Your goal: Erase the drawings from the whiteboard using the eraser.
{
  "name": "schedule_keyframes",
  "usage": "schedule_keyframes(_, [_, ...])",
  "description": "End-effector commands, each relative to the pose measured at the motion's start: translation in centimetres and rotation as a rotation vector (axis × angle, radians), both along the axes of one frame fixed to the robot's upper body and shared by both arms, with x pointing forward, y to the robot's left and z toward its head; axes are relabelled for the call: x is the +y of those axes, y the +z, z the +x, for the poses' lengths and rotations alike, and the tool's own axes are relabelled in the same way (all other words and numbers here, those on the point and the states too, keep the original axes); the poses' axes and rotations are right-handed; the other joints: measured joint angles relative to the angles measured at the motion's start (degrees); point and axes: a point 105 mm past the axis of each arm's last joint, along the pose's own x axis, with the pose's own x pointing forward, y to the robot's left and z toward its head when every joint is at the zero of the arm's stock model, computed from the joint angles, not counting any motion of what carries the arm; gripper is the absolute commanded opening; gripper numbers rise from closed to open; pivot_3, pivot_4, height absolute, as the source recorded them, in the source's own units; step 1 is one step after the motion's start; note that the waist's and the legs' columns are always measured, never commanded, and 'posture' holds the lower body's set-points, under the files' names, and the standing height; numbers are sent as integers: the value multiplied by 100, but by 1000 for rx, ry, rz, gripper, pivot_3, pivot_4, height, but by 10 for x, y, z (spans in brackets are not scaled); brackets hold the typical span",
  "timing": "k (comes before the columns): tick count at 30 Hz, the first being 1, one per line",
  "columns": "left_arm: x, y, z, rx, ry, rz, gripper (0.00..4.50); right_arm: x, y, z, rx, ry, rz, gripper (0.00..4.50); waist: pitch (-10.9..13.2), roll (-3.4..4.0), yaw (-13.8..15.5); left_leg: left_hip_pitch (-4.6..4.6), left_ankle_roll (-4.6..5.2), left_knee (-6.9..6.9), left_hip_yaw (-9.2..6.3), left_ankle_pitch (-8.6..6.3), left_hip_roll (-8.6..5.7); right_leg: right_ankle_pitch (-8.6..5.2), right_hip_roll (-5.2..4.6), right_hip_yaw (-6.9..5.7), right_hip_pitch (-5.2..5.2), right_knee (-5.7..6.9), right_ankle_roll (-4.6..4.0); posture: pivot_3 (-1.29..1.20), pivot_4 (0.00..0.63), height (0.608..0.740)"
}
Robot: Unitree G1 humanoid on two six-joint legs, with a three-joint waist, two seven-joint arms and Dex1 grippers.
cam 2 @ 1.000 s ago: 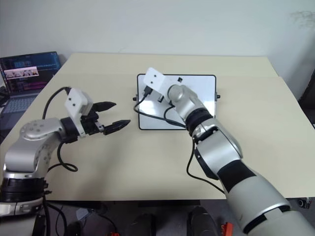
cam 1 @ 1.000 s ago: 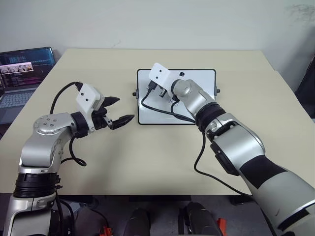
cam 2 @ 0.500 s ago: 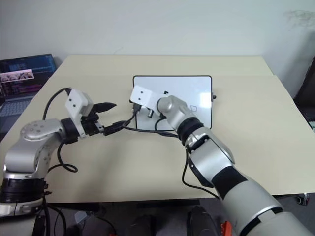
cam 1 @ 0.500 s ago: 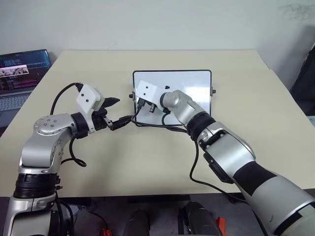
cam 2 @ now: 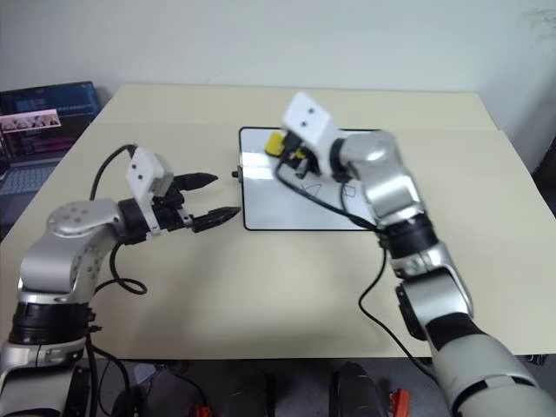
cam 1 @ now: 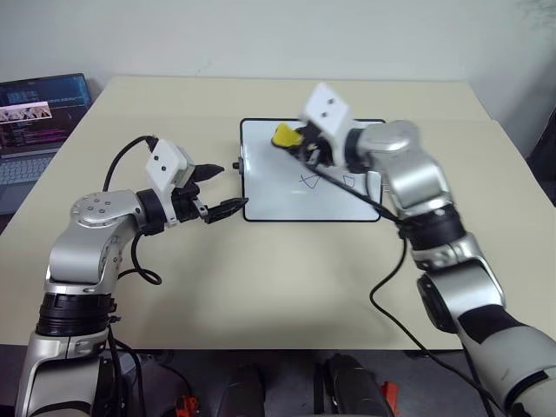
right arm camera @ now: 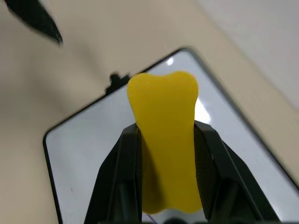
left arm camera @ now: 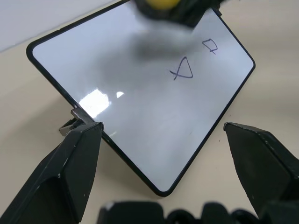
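eraser [left arm camera: 161, 3]: blurred, cut by frame edge | laptop [cam 1: 39, 113]: cut off | whiteboard [cam 1: 261, 195] corner: behind right arm

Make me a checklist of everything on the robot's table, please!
Surface: tan table, flat and bare around the board.
Job's things: whiteboard lying flat; blue triangle and small square left on it; yellow eraser above its far part.
Clutter: nothing seen.
Grippers: right gripper shut on eraser; left gripper open beside the board's left edge.
Cables: black cable along right arm, another looping at left arm.
Surroundings: open laptop far left, pale wall behind.
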Motion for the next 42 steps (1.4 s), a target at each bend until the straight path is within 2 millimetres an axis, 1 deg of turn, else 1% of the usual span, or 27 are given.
schedule_keyframes(1, [-5, 13, -1, -53, -32, -13, 4500, -27, 15, -32, -56, 77, 129, 1113, -1, -1, 17, 0, 0, 1, -3, 0, 0, 0, 0, -3, 1, 1, 0, 0, 150, 740])
schedule_keyframes(3, [-5, 12, -1, -51, -35, -15, 4500, -50, 7, -43, -49, 81, 165, 1113, 0, -1, 22, 2, 1, 4, -5, 0, 0, -1, 1, -7, 7, 2, 0, 0, 150, 740])
schedule_keyframes(5, [-4, 12, -1, -51, -35, -15, 4500, -66, 3, -48, -63, 66, 199, 1112, 0, -1, 31, 2, 1, 12, -4, 0, -2, 0, 0, -6, 12, 3, 0, 0, 150, 740])
schedule_keyframes(8, [-3, 12, -1, -49, -36, -15, 4500, -85, -1, -51, -71, 28, 249, 1112, 1, 1, -2, 9, 1, 21, 0, 1, -3, 0, 0, 0, 14, 11, 0, 0, 150, 740])
schedule_keyframes(11, [-2, 13, 1, -47, -37, -15, 4500, -109, -2, -53, -72, -24, 379, 1112, 1, 0, -3, 18, 2, 18, 0, 1, 1, 0, 6, 2, 19, 14, 0, 0, 150, 740])
schedule_keyframes(15, [-1, 14, 1, -44, -38, -19, 4500, -137, 0, -55, -84, -88, 506, 1112, 1, 0, 18, 17, 2, 20, 3, 1, -2, 0, 3, 4, 23, 8, 0, 0, 150, 740])
schedule_keyframes(19, [0, 12, 1, -38, -37, -22, 4500, -149, -2, -60, -61, -100, 553, 1112, 1, 0, 15, 19, 2, 19, 2, 1, -1, 1, 4, 3, 23, 11, 0, 0, 150, 740])
schedule_keyframes(26, [1, 10, 1, -30, -35, -28, 4500, -181, -26, -57, 0, -202, 537, 1112, 1, 1, 26, 19, 2, 20, 2, 1, -1, 0, 3, 3, 25, 10, 0, 0, 150, 740])
schedule_keyframes(28, [1, 9, 1, -27, -33, -25, 4500, -185, -36, -58, 42, -214, 507, 1112, 1, 1, 26, 20, 2, 20, 2, 1, -1, 0, 4, 3, 25, 11, 0, 0, 150, 740])
schedule_keyframes(29, [1, 9, 1, -26, -32, -24, 4500, -187, -49, -59, 101, -237, 460, 1112, 1, 1, 27, 19, 2, 20, 3, 1, -1, 0, 4, 4, 25, 10, 0, 0, 150, 740])
schedule_keyframes(30, [2, 8, 1, -26, -31, -24, 4500, -189, -58, -60, 142, -253, 427, 1112, 1, 1, 32, 19, 2, 20, 4, 1, -1, 0, 3, 4, 25, 10, 0, 0, 150, 740])
schedule_keyframes(32, [2, 8, 1, -24, -30, -23, 4500, -193, -73, -63, 195, -273, 369, 1112, 1, 1, 37, 18, 2, 20, 4, 1, -2, 0, 3, 4, 26, 9, 0, 0, 150, 740])
schedule_keyframes(35, [1, 6, 1, -21, -30, -22, 4500, -200, -77, -64, 217, -302, 346, 1112, 1, 1, 25, 20, 2, 22, 5, 1, -2, 0, 3, 7, 27, 11, 0, 0, 150, 740])
schedule_keyframes(38, [1, 6, 2, -19, -31, -20, 4500, -203, -80, -65, 226, -310, 320, 1112, 1, 1, 26, 28, 2, 22, 13, 1, -2, 0, 4, 13, 30, 14, 1, 0, 150, 740])
schedule_keyframes(42, [0, 8, 3, -24, -33, -21, 4500, -202, -76, -64, 212, -307, 326, 1112, 1, 0, 29, 29, 2, 22, 12, 1, -1, 0, 4, 13, 31, 13, 1, 0, 150, 740])
